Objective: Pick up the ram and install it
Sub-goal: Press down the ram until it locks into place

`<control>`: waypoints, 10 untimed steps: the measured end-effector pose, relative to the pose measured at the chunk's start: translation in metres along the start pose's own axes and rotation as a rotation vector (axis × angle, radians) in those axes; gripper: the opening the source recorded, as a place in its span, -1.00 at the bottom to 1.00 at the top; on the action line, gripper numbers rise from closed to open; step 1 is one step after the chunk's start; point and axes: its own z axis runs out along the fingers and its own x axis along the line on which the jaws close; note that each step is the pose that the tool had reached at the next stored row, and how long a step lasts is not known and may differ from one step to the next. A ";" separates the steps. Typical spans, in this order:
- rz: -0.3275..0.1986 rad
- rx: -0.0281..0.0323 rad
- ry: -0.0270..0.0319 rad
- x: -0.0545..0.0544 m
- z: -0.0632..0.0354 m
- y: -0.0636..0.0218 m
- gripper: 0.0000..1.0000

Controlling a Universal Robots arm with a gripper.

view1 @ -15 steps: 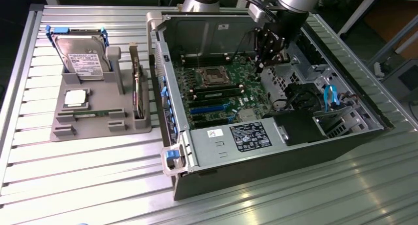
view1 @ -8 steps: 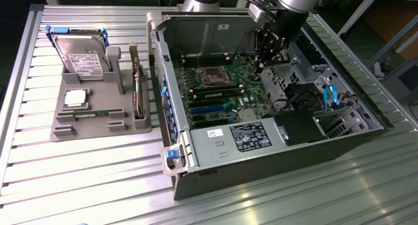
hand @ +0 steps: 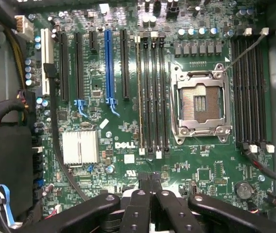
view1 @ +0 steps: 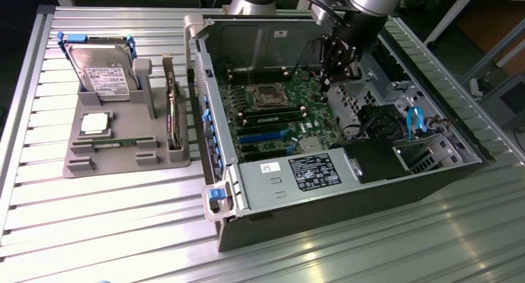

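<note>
Slatted metal table (view1: pixel 98 221), bright glare on the ribs. Open computer case (view1: pixel 345 197) lies on its side, motherboard (hand: pixel 128 141) facing up. Grey parts tray (view1: pixel 123 163) sits just beside it on the exterior view's left, carrying a hard drive (view1: pixel 102 71), a square silver processor (view1: pixel 96 124) and an upright expansion card (view1: pixel 171 114).

The ram (view1: pixel 115 143), a thin green stick, lies flat in a trough near the tray's front edge, well apart from the arm.

Gripper (view1: pixel 328 83) hangs inside the case above the board, between the processor socket (hand: pixel 201 103) and the front wall. In the wrist view the gripper (hand: pixel 150 180) has its fingertips (hand: pixel 143 183) pressed together with nothing pinched between them.

Memory slots (hand: pixel 152 97) run beside the socket. The outermost shows a pale edge along its length and may already hold a stick; seen edge-on, not certain.

Judgement: the tray stick is not yet picked. To do this well, grip it by the long edges at mid-length, keep it level, line its notch with the slot key, check the end latches are open, and press straight down evenly, no rocking.
</note>
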 end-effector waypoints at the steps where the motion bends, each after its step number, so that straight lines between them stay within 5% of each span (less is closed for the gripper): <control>1: 0.014 -0.0006 0.0002 0.000 0.0000 0.0000 -0.82; 7: 0.194 -0.0087 -0.0086 0.000 0.0009 -0.0001 -0.82; 10: 0.276 -0.0112 -0.0049 0.000 0.0022 -0.0001 -0.82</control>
